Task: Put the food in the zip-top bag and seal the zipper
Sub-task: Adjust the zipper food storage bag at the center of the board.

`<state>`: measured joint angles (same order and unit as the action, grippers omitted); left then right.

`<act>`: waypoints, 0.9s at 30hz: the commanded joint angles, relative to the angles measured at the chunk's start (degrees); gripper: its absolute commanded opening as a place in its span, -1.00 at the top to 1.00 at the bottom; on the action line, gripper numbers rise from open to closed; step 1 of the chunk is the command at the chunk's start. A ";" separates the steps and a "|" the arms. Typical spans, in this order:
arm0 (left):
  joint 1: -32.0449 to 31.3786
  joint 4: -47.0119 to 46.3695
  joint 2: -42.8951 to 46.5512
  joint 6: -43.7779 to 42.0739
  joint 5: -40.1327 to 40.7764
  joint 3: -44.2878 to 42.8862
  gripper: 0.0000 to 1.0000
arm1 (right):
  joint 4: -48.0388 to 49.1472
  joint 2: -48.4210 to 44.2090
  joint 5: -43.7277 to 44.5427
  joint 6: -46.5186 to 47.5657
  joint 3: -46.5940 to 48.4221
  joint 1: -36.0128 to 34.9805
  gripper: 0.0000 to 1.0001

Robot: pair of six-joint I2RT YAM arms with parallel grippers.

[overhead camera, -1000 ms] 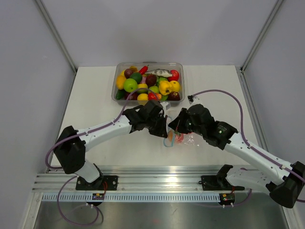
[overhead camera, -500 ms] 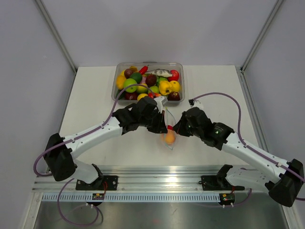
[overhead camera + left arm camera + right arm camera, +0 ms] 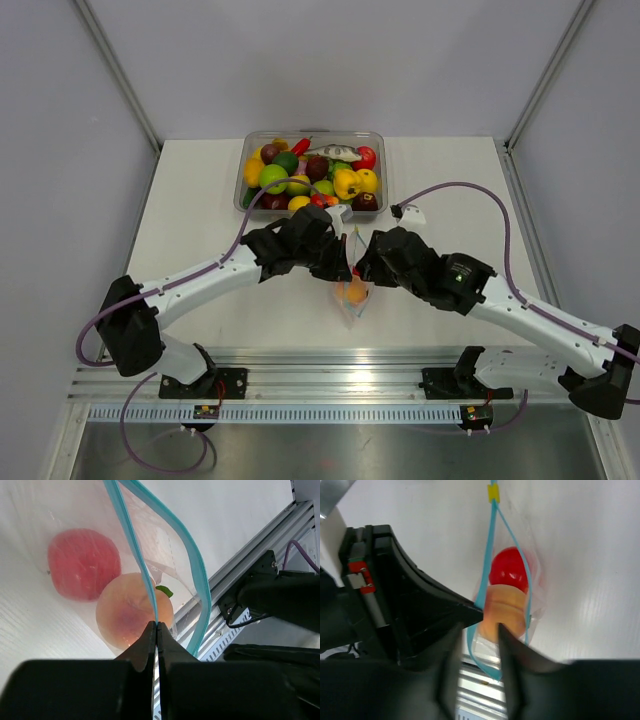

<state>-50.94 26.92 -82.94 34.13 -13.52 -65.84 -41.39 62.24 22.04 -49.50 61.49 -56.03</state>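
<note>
two toy fruits sit inside the zip-top bag [image 3: 352,308]: a red round fruit [image 3: 84,564] and a peach-coloured one [image 3: 131,615] w/ a small green leaf. top cam shows only the orange-ish one clearly thru the plastic. the wrist cams show both, touching, w/ the red one further from the near alu rail [image 3: 330,385].

the bag is between the two arm tips at mid-table, towards the front edge, held by its rim.

left gripper [image 3: 156,626]: jaws pinched tight on one track of the teal zipper [image 3: 151,605], plain only in the left wrist view. same view shows the two zipper tracks apart, so the mouth is open along most of its length. right wrist view adds a yellow tab [image 3: 493,493] at the far end of the strip, where the tracks meet.

right gripper [image 3: 479,630]: fingers blurred, jaws parted w/ the bag's near end in the gap; can't tell if they touch the plastic.

a clear tub [image 3: 350,134] sits well apart at the far side of the white table [image 3: 200,200], heaped w/ toy food incl. a green apple [image 3: 273,178]. it's visible in the top cam only.
</note>
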 commanded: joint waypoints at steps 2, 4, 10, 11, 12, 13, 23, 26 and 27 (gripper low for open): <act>0.49 -2.48 -0.21 -0.73 -0.89 -0.60 1.00 | 3.14 -0.72 2.22 -0.60 1.00 -1.36 0.60; 0.66 -2.40 -0.03 -0.82 -1.07 -0.60 1.00 | 3.42 0.60 2.91 -0.95 0.47 -1.36 0.86; 1.01 -2.40 0.23 -0.99 -1.77 -0.69 1.00 | 6.93 6.92 2.74 -1.30 -1.29 -1.27 1.00; 1.02 -2.31 0.14 -1.08 -1.86 -0.69 1.00 | 6.85 8.67 3.09 -1.48 -0.94 -1.36 1.00; 1.02 -2.39 0.32 -1.08 -1.86 -0.60 1.00 | 6.93 9.30 3.18 -1.48 -1.02 -1.28 1.00; 1.02 -2.31 0.41 -1.17 -1.95 -0.69 1.00 | 7.28 9.74 3.18 -1.39 -1.11 -1.19 1.00; 1.63 -3.10 0.49 -1.08 -3.27 0.45 1.00 | 13.25 11.42 -3.93 -1.13 -6.91 -0.22 1.00; 1.81 -3.53 0.41 -0.99 -3.44 0.80 1.00 | 15.45 10.36 -6.92 -1.13 -9.37 -0.22 1.00; 1.81 -3.80 0.41 -0.82 -3.62 0.89 1.00 | 15.63 10.19 -7.45 -1.04 -9.81 -0.22 1.00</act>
<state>-49.50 26.26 -83.00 33.91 -15.38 -65.54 -29.23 73.87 17.76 -49.93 53.32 -56.55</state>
